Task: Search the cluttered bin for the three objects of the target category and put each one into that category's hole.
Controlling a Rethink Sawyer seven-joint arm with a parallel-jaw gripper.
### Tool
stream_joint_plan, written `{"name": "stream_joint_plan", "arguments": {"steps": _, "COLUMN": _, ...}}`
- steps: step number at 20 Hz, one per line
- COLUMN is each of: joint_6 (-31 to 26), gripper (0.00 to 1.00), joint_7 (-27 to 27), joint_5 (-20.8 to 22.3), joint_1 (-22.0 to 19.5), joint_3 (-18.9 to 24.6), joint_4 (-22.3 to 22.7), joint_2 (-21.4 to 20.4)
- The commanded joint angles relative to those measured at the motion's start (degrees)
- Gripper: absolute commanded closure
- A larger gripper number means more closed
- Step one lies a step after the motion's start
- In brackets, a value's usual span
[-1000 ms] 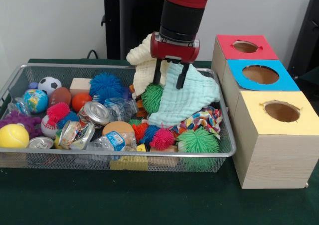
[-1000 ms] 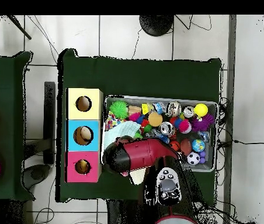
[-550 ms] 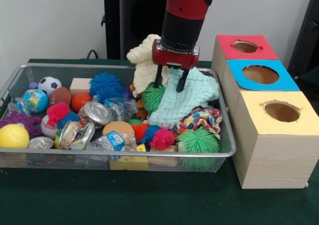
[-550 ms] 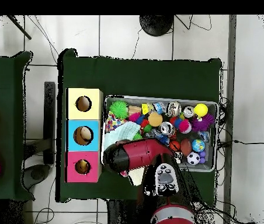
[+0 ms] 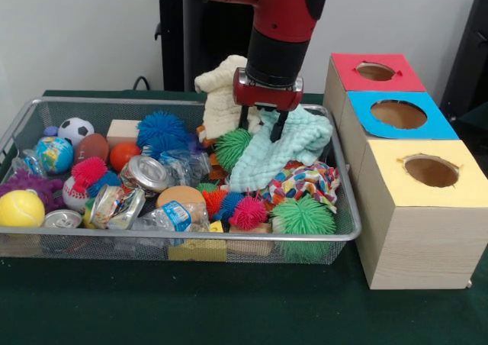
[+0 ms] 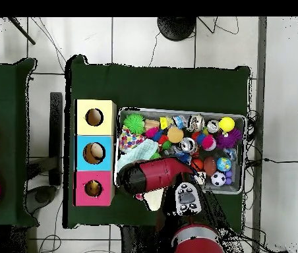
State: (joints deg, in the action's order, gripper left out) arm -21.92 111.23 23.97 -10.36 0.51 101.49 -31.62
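Gripper (image 5: 264, 124) first: in the front view we see its two dark fingers spread open at the top of the mint cloth (image 5: 286, 146), which drapes down onto the toys at the right end of the wire basket (image 5: 191, 236). Just behind it a cream cloth (image 5: 221, 93) stands up in a bunched heap, touching the arm. A green spiky ball (image 5: 232, 146) sits against the mint cloth's left edge, and a multicoloured cloth (image 5: 305, 183) lies below it. To the right of the basket stand three wooden boxes, each with a round hole: red box (image 5: 375, 72) farthest, blue box (image 5: 400, 114) in the middle, yellow box (image 5: 428, 171) nearest.

From overhead we find the red arm (image 6: 158, 176) covering the gripper. The mint cloth (image 6: 138, 150) shows beside it, at the basket (image 6: 245, 153) end nearest the blue box (image 6: 93, 153).
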Motion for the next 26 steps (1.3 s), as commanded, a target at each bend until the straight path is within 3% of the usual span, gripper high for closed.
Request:
{"name": "stream_joint_plan", "arguments": {"steps": 1, "joint_6": -3.14, "gripper": 0.0, "joint_7": 1.46, "joint_5": -0.09, "joint_1": -1.43, "joint_3": 3.66, "joint_4": 0.0, "joint_2": 4.44}}
{"name": "stream_joint_plan", "arguments": {"steps": 5, "joint_6": -1.6, "gripper": 0.0, "joint_7": -0.15, "joint_5": 1.65, "joint_1": -1.42, "joint_3": 4.15, "joint_4": -0.73, "joint_2": 4.47}}
{"name": "stream_joint_plan", "arguments": {"steps": 6, "joint_6": -1.62, "gripper": 1.0, "joint_7": -0.21, "joint_5": 1.76, "joint_1": -1.44, "joint_3": 4.09, "joint_4": -0.65, "joint_2": 4.44}}
{"name": "stream_joint_plan", "arguments": {"steps": 12, "joint_6": -0.96, "gripper": 1.0, "joint_7": -2.5, "joint_5": 3.11, "joint_1": -2.67, "joint_3": 5.06, "joint_4": -1.3, "joint_2": 4.27}}
{"name": "stream_joint_plan", "arguments": {"steps": 18, "joint_6": 1.71, "gripper": 1.0, "joint_7": -1.0, "joint_5": 5.92, "joint_1": -0.89, "joint_3": 1.19, "joint_4": -4.01, "joint_2": 2.57}}
{"name": "stream_joint_plan", "arguments": {"steps": 23, "joint_6": 1.32, "gripper": 1.0, "joint_7": -4.92, "joint_5": 8.7, "joint_1": -3.57, "joint_3": 2.7, "joint_4": -6.17, "joint_2": -0.73}}
{"name": "stream_joint_plan", "arguments": {"steps": 26, "joint_6": -1.94, "gripper": 1.0, "joint_7": -7.78, "joint_5": 9.46, "joint_1": -4.76, "joint_3": 3.81, "joint_4": -7.95, "joint_2": -2.35}}
